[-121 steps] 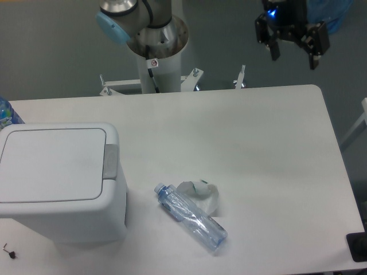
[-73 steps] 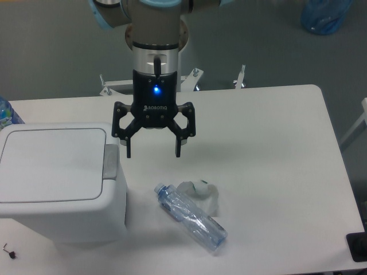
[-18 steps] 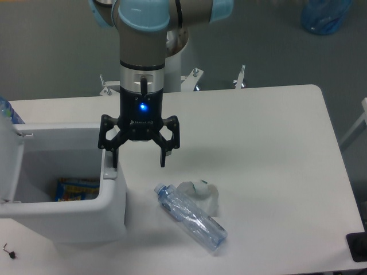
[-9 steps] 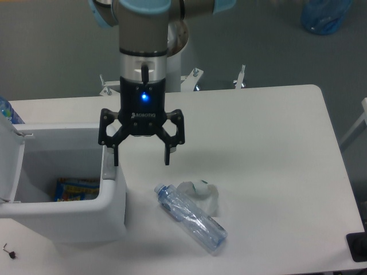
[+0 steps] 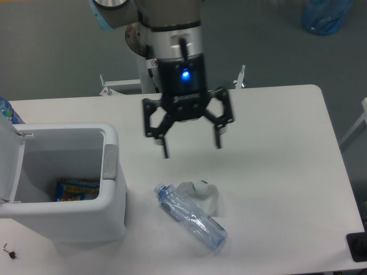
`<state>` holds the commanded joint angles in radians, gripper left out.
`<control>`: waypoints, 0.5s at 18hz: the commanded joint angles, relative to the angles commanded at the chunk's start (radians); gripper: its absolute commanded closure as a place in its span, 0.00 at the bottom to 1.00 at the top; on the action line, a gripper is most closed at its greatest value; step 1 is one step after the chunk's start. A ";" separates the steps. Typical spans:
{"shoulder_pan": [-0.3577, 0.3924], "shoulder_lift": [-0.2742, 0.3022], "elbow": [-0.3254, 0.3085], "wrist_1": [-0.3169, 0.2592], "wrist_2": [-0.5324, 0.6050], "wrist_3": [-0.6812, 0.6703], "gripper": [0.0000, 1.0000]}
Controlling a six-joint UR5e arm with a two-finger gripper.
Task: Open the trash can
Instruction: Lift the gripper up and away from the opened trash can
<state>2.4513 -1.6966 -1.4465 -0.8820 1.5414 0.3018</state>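
Camera view: fixed, looking down on a white table
Trash can: 1, at table's left-front; boxy smooth white plastic w/ rounded corners; lid swung up at far left edge, top open; grey tab on right rim
Inside can: 1 flat blue-yellow packet on the bottom
Gripper: 1, black, 2 fingers spread wide apart, holding nothing; hangs over bare table, right of can & apart from it; blue light lit on body
Clear bottle: 1, crinkled plastic, blue cap, lying on its side right of can
Crumpled white wad: 1, touching bottle's far side
Blue bag: 1, on floor, top right
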 joint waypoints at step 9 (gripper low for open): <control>0.048 0.002 -0.011 -0.130 0.115 0.322 0.00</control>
